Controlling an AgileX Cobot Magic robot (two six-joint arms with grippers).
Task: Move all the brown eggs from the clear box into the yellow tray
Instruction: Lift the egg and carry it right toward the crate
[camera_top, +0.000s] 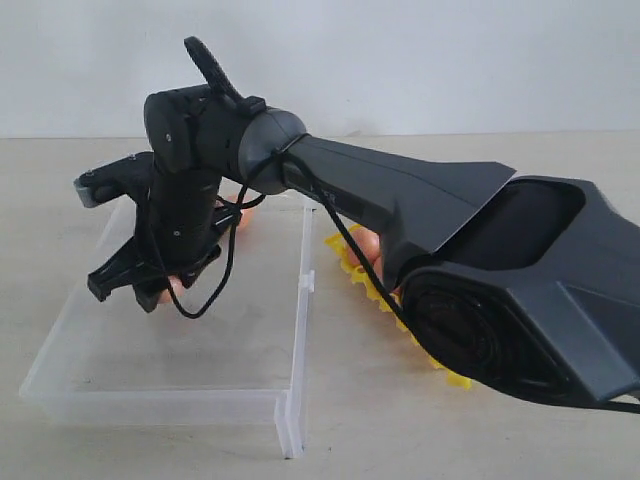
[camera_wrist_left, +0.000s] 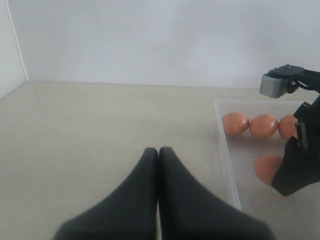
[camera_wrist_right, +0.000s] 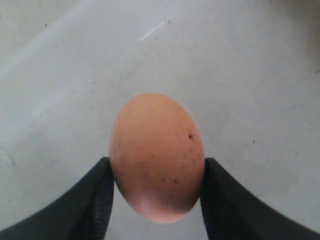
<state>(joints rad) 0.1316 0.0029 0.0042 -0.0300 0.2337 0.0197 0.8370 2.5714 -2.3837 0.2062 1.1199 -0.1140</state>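
The box (camera_top: 290, 405) lies on the table (camera_top: 400, 430), and its near wall and most of its floor are bare. Over that floor, toward the left side, the right gripper (camera_top: 160, 288) points down. It reaches across from the right on its dark arm (camera_top: 400, 200), and a black cable (camera_top: 215, 290) loops below the wrist. Its fingers (camera_wrist_right: 97, 200) are clamped on an egg (camera_wrist_right: 156, 152), one on each side of the shell. The egg is pinkish-brown with a few dark specks, and much of it stands out past the fingertips. Whether it rests on the floor or hangs just above it cannot be told.

Left of the box, the left gripper (camera_wrist_left: 158, 152) hangs over bare table. Its fingers are pressed together with nothing between them.

Farther back, three eggs (camera_wrist_left: 263, 126) lie close side by side in a row inside the box, by its far wall. In the exterior view the right gripper hides most of them.

The tray (camera_top: 352, 262) sits just beside the right wall of the box. The arm covers most of it, so only parts of its yellow lattice edge show. A further egg (camera_top: 365, 243) seems to sit at its far end, mostly hidden. A plain white wall (camera_top: 450, 60) stands behind everything.
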